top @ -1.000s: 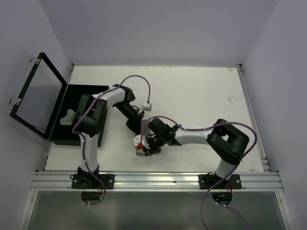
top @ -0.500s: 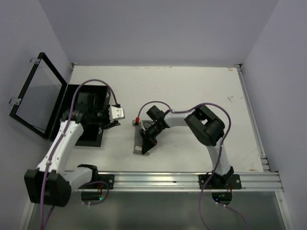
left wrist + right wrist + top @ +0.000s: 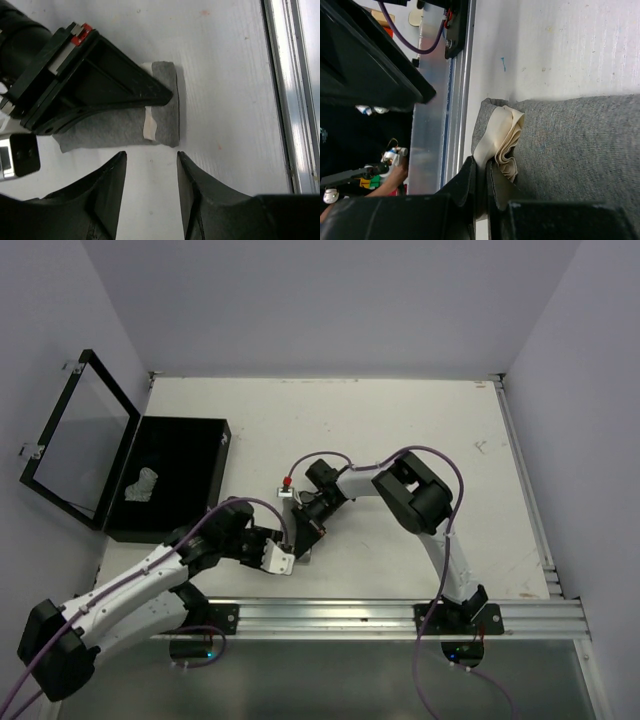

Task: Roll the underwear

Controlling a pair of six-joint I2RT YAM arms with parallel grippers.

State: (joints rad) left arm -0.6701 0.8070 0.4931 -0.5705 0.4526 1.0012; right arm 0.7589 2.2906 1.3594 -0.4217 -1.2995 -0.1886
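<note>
**grey underwear pinned near the front rail, one gripper on it, one beside it**

the underwear (image 3: pixel 115 131) lies folded flat into a grey strip on the white table (image 3: pixel 225 75), close to the near edge. a cream band (image 3: pixel 149 125) crosses it near one end. that squared end faces the aluminium rail (image 3: pixel 292 100), and a stretch of bare tabletop shows between them.

the right gripper (image 3: pixel 481 162) comes down onto the cloth from the far side. its jaws are pressed almost together, pinching the edge where the cream layers bunch under the grey. in the right wrist view, grey fabric spreads flat away from the fingers, and the rail runs just past the cloth's corner.

the left gripper (image 3: pixel 150 157) sits low beside the strip's long edge with its jaws spread and nothing between them. both tips are just short of the cloth, with a thin line of table showing between. the left arm reaches in low along the front of the table, so the two grippers stand close together over the strip.

well apart on the left, the black box (image 3: pixel 185 455) stands with its lid (image 3: pixel 80 445) swung up against the wall. a crumpled pale garment (image 3: pixel 140 486) lies inside. from above, broad white tabletop runs behind and to the right of the arms, out to the far and right edges.
</note>
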